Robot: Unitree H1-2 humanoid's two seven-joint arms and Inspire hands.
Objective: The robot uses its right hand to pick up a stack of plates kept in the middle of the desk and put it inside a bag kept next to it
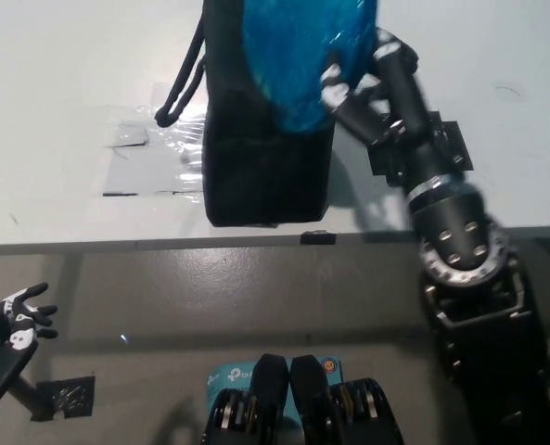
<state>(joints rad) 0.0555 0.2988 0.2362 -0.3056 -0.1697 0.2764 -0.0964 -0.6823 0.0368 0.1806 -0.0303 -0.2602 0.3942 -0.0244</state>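
Head view: your right robot hand (353,85) grips blue plate stack (298,60) at stack's right edge, fingers closed on it; stack sits to hand's left, tilted on edge, long axis near vertical, over mouth of black bag (265,158) on counter (61,83); lower part looks partly inside, depth unclear; left robot hand (15,320) rests lower left, fingers spread, well apart, holding nothing.

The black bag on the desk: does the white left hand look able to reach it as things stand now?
Probably not. The left hand rests low, off the desk's front edge, fingers apart and holding nothing, well away from the black bag. Nothing blocks it.
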